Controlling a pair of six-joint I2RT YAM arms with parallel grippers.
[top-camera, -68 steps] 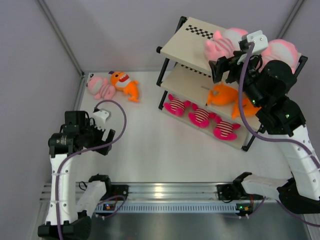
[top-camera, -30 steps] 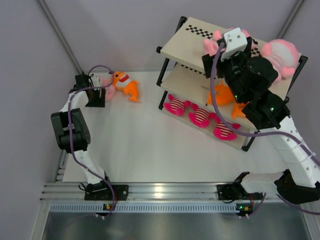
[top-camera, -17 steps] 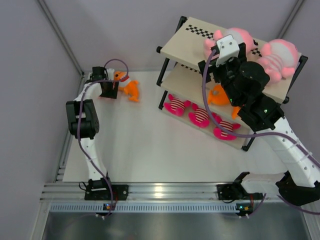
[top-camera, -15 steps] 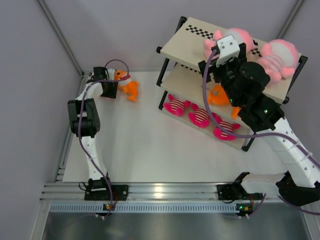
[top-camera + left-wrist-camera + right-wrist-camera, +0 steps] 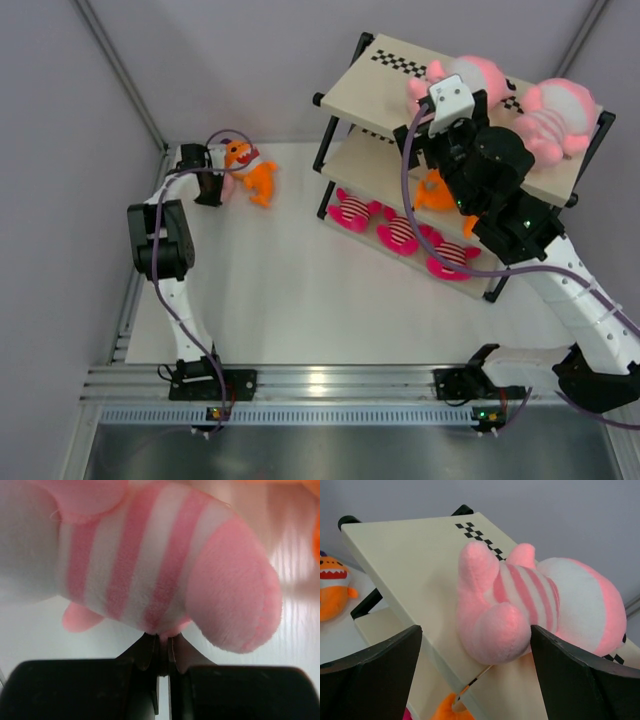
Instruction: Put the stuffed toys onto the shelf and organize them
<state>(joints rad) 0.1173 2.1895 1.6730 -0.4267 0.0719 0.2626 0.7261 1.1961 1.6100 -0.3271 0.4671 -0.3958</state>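
At the upper left of the overhead view my left gripper (image 5: 211, 186) is reaching into the far corner of the table (image 5: 300, 300). On its wrist camera I am seeing its fingers (image 5: 144, 656) drawn almost together, nipping the underside of a pink striped plush (image 5: 150, 565) that is filling the upper part of the frame. Just right of it a loose orange fish (image 5: 255, 172) is lying on the table. Further right the shelf (image 5: 385, 95) is standing. Its bottom board is carrying three magenta plushes (image 5: 400, 233) in a row, and its middle board is holding a shelved orange fish (image 5: 436, 192) that my right arm is partly hiding. My right gripper (image 5: 476, 632) is hovering over the top board with its fingers spread wide, and a second pink plush (image 5: 540, 610) is lying on the board in the gap between them, beside the checker strip (image 5: 480, 536). I cannot tell whether the fingers are touching it. At the upper right, a third pink plush (image 5: 555, 115) is resting on the far end of the same board.
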